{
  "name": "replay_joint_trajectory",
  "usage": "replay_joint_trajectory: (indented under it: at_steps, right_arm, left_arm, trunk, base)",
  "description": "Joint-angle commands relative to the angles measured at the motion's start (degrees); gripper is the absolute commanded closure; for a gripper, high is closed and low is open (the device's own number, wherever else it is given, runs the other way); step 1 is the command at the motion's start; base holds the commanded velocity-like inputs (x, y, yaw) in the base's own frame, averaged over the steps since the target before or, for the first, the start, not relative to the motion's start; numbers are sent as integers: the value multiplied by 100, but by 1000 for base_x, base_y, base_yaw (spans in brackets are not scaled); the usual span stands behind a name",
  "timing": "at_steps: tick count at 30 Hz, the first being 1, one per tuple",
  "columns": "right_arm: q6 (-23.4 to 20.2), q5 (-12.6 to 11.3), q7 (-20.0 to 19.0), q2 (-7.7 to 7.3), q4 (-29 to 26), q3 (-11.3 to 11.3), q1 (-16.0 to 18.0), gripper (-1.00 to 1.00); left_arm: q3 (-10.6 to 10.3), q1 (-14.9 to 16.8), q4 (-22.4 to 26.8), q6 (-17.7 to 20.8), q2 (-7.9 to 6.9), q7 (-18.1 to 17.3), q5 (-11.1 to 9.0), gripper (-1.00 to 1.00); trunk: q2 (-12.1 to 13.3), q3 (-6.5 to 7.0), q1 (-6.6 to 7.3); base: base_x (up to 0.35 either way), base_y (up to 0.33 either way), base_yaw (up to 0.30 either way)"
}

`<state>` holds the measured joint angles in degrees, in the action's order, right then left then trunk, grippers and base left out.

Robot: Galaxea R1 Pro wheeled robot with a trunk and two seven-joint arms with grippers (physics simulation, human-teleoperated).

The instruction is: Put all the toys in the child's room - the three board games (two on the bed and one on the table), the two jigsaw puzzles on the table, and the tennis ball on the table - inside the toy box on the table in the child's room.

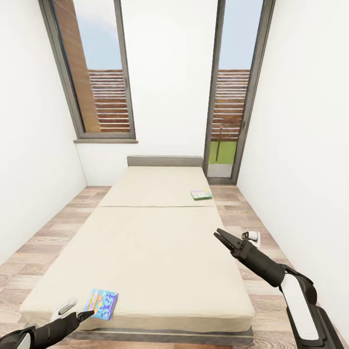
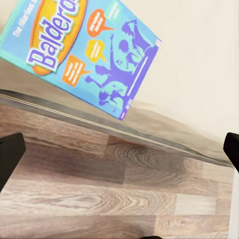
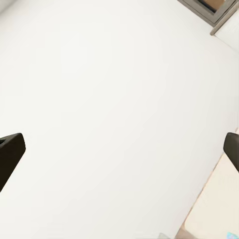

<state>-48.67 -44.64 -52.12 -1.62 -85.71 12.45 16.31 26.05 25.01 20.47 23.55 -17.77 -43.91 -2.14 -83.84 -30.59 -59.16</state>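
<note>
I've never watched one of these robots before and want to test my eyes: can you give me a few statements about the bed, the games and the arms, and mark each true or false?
1. Two board games lie on the bed. True: a blue board game near the foot corner, a green and white board game further up.
2. The left gripper is clamped on the blue board game. False: it is open, just short of it.
3. The blue board game lies flat on the mattress. True.
4. The right gripper holds the green and white board game. False: it is empty and open, held above the mattress.
5. The window has curtains drawn. False: it is bare.
</note>
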Motion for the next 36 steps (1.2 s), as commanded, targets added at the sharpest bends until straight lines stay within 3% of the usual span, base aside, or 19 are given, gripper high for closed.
replay_joint_trajectory:
  at_steps: [1,6,10,14,17,28,36]
  right_arm:
    - [-29,-12,-9,0,1,4,4,-100]
    - [-24,-10,-10,6,41,4,4,-100]
    - [-21,-10,-9,8,75,4,4,-100]
    - [-20,-10,-16,-2,87,10,4,-100]
    - [-20,-10,-17,-1,89,11,4,-100]
    - [-16,-10,-10,3,94,12,4,-100]
    - [-11,-10,-11,9,137,12,4,-100]
  left_arm:
    - [21,4,1,49,1,-23,-26,-100]
    - [18,4,1,33,-18,-152,-31,-100]
    - [33,4,1,34,-41,-788,-30,-100]
    - [147,8,5,29,-59,-1817,-17,-100]
    - [241,11,8,25,-88,-2068,-16,-100]
    - [408,-17,-6,14,-258,-2222,-7,-100]
    - [414,-22,-3,48,-278,-2231,-3,-100]
  trunk:
    - [-45,-24,-22]
    - [-245,-114,-132]
    - [-406,-186,-220]
    - [-566,-258,-308]
    - [-686,-311,-374]
    - [-1128,-509,-615]
    - [-1448,-653,-791]
  base:
    - [0,0,0]
    - [0,0,0]
    - [0,0,0]
    - [0,0,0]
    - [0,0,0]
    - [0,0,0]
    - [0,0,0]
